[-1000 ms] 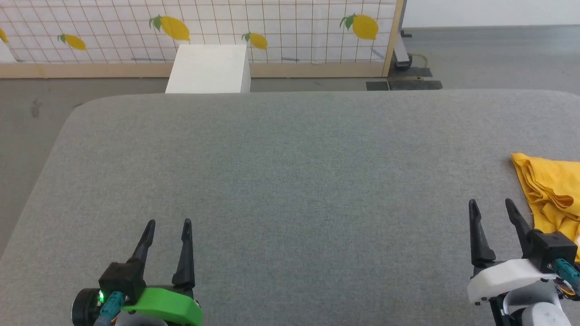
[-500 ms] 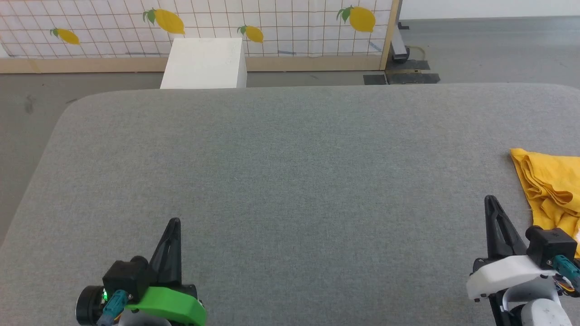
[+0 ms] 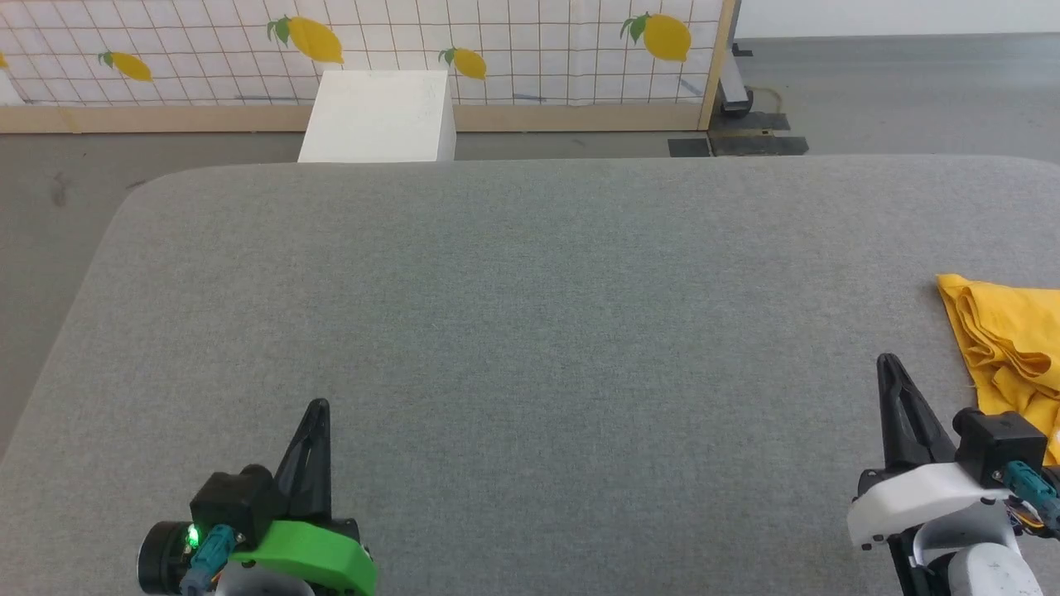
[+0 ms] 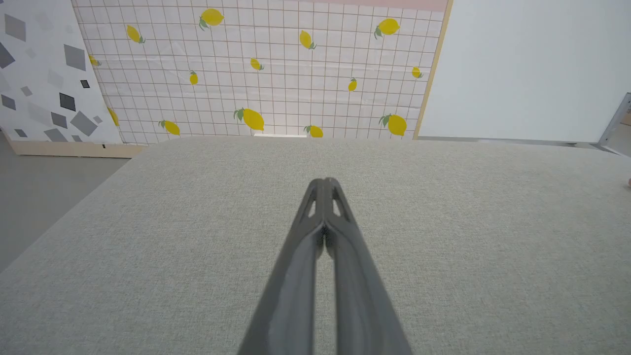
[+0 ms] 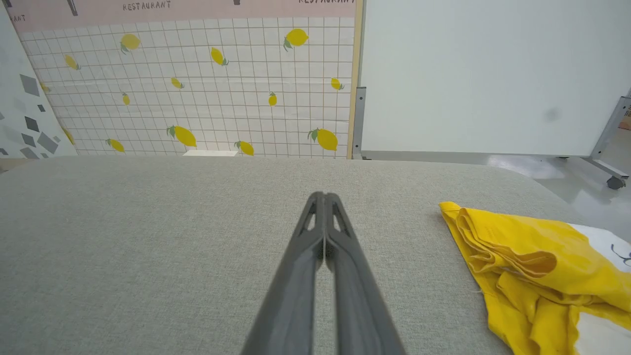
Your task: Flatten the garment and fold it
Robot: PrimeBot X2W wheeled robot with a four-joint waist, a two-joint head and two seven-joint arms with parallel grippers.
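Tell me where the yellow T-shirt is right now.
The yellow T-shirt lies crumpled on the grey table at the head view's right edge, just right of the right gripper.

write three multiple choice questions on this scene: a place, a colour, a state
1. Where on the grey table is the garment?
A. middle
B. right side, beside the right hand
C. far left corner
2. The garment is mostly:
A. blue
B. red
C. yellow
3. The left hand and right hand are:
A. both shut, empty
B. both open
C. both gripping cloth
Answers: 1 B, the head view shows it at the right border past the right hand; 2 C, its folds are yellow; 3 A, each wrist view shows fingers pressed together over bare table.
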